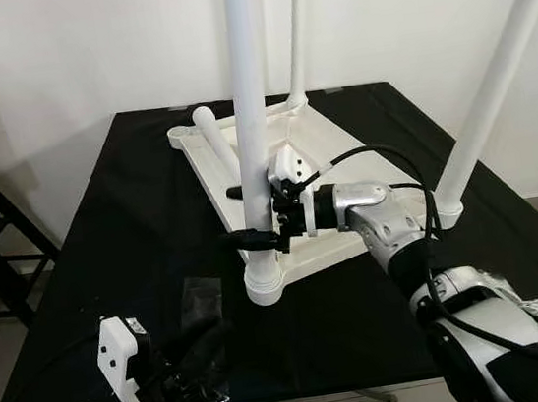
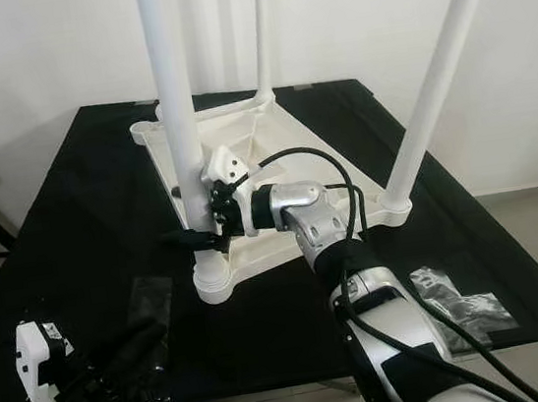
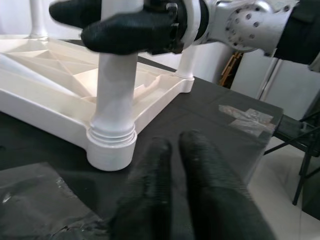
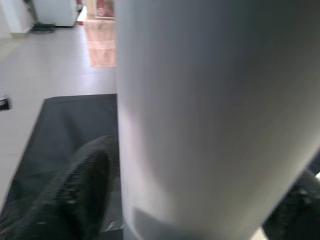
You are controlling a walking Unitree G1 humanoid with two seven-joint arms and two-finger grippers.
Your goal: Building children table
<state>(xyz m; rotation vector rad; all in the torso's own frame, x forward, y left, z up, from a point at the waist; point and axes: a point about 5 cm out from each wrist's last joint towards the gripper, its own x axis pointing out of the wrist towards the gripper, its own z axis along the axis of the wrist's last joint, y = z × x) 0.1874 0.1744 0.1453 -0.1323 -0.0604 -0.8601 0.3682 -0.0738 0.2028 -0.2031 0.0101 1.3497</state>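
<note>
White table leg (image 1: 249,114), upright in its corner socket, is clamped by the right claw (image 1: 259,214). Left claw (image 3: 180,185), fingers together, hovers above the black desk (image 1: 106,242). Next: likely screwing the leg tight.

A black table (image 1: 86,245) carries a white tabletop (image 1: 229,162) lying upside down near its middle. A loose white leg (image 1: 213,137) rests across the tabletop's far part. On the black surface, nearer than the tabletop's closest corner, lies a clear plastic bag (image 1: 201,299). Another crumpled plastic bag (image 2: 456,300) lies near the table's edge, to the right of the tabletop
</note>
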